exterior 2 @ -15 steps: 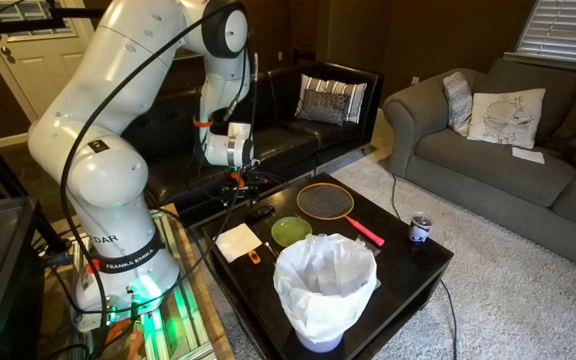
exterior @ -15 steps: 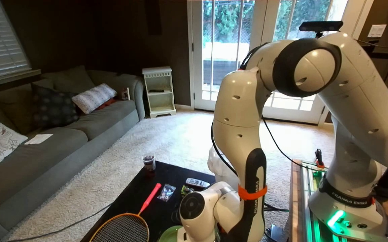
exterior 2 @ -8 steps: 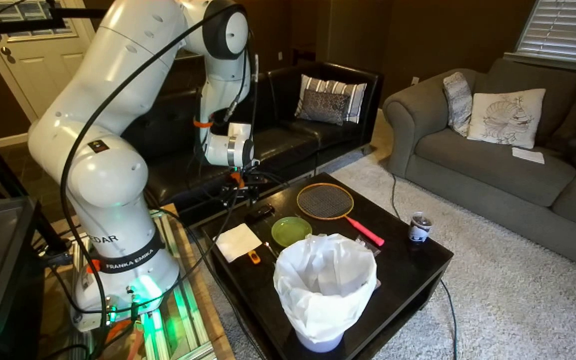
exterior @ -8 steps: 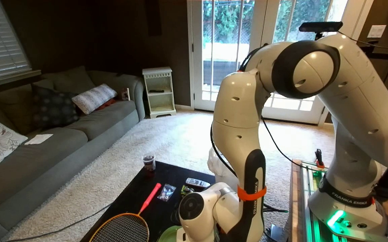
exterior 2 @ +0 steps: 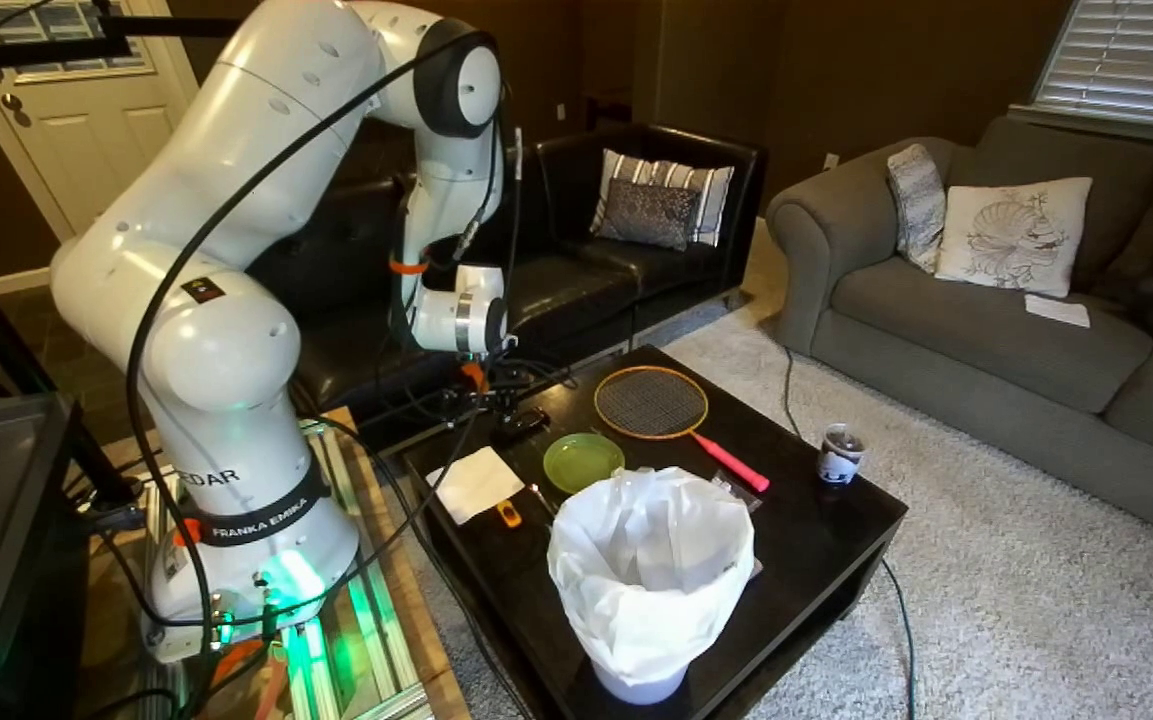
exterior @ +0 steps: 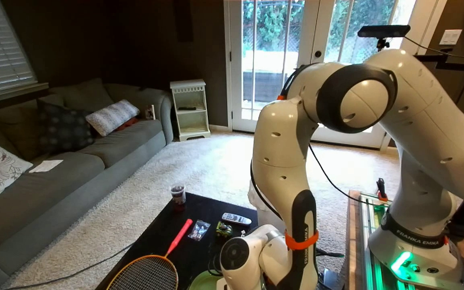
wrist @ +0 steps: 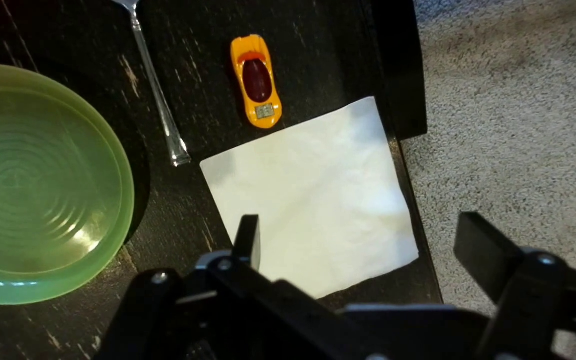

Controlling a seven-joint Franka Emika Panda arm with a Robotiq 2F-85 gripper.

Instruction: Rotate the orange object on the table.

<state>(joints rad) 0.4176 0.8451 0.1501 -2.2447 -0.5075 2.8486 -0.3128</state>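
Wrist view, left to right: one round green dish (wrist: pixel 33 190), glossy and translucent, moulded in concentric rings, partly out of frame. One metal utensil (wrist: pixel 155 87), slim polished handle, head cut off at the top edge. One orange toy car (wrist: pixel 256 82), smooth finish, maroon oval canopy; it rests on the table (wrist: pixel 178 215), just beside the upper edge of a paper sheet (wrist: pixel 312 190); contact not determinable. Table top black, with pale scratches. Paper sheet: one, white, four-cornered, lightly creased. The gripper (wrist: pixel 362 240) is black, its two fingers standing wide apart, one overlapping the paper sheet in this view, the other the carpet (wrist: pixel 517 125), which is rough and greyish-beige.

In an exterior view, left to right: one white robot arm (exterior 2: pixel 221 355); one tall white bin (exterior 2: pixel 648 615) lined with crumpled plastic, standing on the table and obstructing sight of the surface behind it; one badminton racket (exterior 2: pixel 652 405), oval orange frame, pink-red handle; one clear cup (exterior 2: pixel 841 456) with dark contents, near a table corner.

In an exterior view, left to right: one clear packet (exterior: pixel 199 230); one small green item (exterior: pixel 223 229), identity not determinable; one pale remote control (exterior: pixel 236 218). The robot arm hides part of the table there.
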